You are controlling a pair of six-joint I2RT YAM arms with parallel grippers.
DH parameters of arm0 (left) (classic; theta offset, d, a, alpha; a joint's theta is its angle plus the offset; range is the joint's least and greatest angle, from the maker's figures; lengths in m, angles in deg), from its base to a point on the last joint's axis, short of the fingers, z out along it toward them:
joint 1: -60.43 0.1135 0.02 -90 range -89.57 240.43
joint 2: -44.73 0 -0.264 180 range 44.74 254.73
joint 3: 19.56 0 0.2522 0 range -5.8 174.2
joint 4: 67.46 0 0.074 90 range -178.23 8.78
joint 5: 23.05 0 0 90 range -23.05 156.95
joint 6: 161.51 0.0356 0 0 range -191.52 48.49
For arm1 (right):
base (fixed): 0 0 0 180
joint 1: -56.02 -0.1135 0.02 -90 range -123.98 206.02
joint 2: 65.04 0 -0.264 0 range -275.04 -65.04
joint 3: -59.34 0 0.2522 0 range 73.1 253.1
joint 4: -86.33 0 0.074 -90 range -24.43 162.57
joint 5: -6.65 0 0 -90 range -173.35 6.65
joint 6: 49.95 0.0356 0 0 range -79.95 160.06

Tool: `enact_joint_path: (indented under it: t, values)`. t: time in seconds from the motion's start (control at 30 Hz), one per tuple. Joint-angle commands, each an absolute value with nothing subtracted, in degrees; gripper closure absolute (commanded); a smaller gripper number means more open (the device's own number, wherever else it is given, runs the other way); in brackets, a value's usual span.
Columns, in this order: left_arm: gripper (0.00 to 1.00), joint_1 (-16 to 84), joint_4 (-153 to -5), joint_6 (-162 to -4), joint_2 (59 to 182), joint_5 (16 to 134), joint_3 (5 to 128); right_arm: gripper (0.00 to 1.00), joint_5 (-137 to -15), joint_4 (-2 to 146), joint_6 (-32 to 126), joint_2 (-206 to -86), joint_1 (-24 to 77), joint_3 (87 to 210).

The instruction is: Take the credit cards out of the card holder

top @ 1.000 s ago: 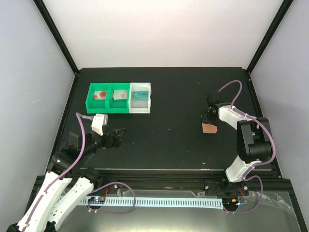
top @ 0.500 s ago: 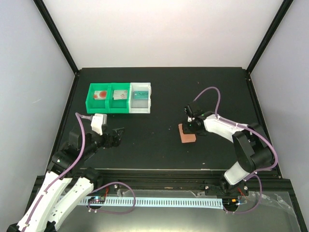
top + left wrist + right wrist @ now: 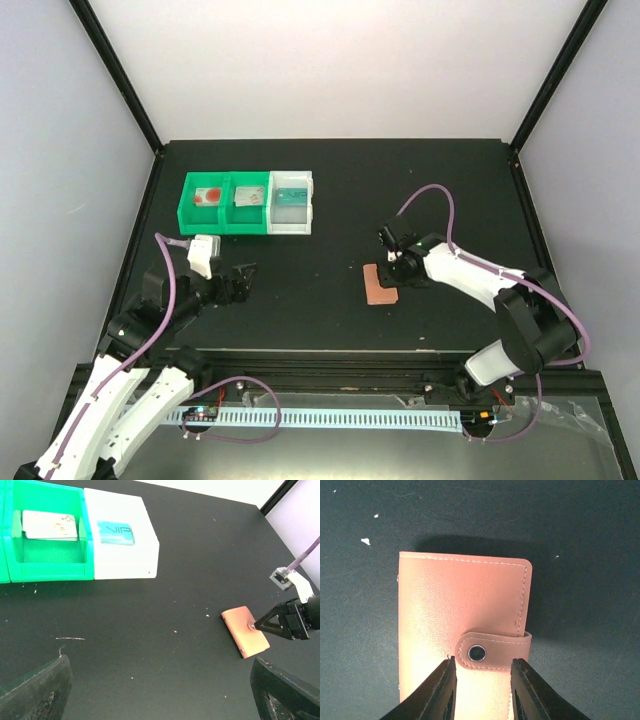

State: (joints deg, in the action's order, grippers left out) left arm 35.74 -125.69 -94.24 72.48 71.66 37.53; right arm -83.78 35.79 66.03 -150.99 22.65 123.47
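The card holder is a salmon-pink wallet lying flat and snapped closed on the black table; it also shows in the left wrist view and fills the right wrist view. My right gripper points down at its face, jaws a narrow gap apart on either side of the snap tab, clamping nothing I can see. Credit cards lie in the bins: a white one with a red disc, a pale one and a teal one. My left gripper is open and empty.
A green two-compartment bin and a white bin stand side by side at the back left. Black frame rails run along the table's edges. Small white specks dot the table.
My right gripper and the card holder have moved left, from the right side toward the table's middle. The holder, partly hidden by the gripper earlier, now shows more fully. The left arm has not moved.
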Motion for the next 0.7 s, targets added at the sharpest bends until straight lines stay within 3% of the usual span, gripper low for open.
enact_joint_path:
  t: [0.0,0.3,0.67]
  values:
    - [0.01,36.30,-124.31,-94.57,72.94,71.22,37.37,0.69,-83.64,36.54,65.12,-151.79,22.29,123.02]
    - [0.01,36.22,-125.02,-94.55,73.86,71.28,37.62,0.72,-83.56,37.87,66.56,-154.67,20.19,124.16]
    - [0.01,36.24,-125.17,-94.67,73.51,71.35,37.64,0.74,-93.32,33.60,67.56,-158.22,16.90,127.68]
